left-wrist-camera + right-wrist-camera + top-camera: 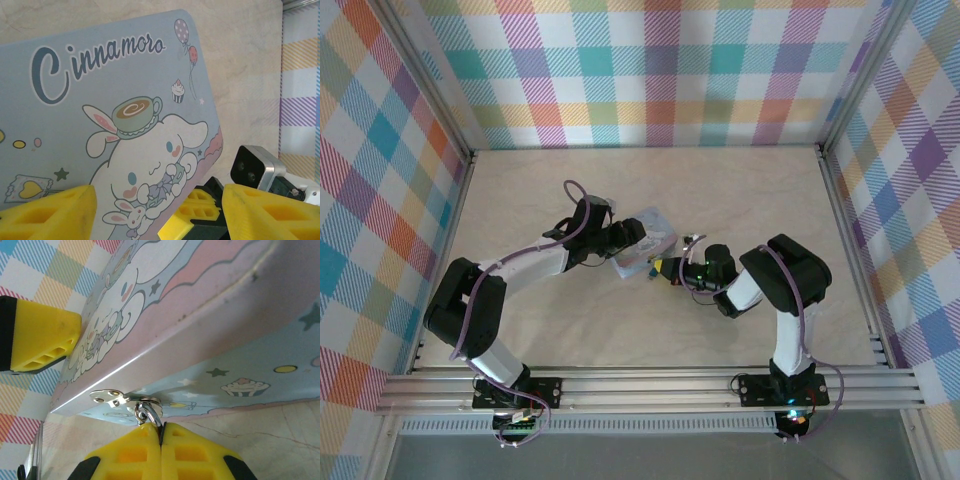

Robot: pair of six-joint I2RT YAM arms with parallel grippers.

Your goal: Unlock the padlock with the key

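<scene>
While the left gripper [159, 194] is part open at the tin's lid, the right gripper [161, 428] is clenched tight — the padlock [148, 414], hooked through the hasp [111, 396], sits pinched by its silvery shackle at those fingertips, body hidden. I cannot make out a key

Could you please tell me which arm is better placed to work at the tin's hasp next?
Right, I'd judge: the right pincer is shut right at the silvery loop hanging from the hasp, while the left pincer is part open at the tin's lid, not gripping it.
</scene>
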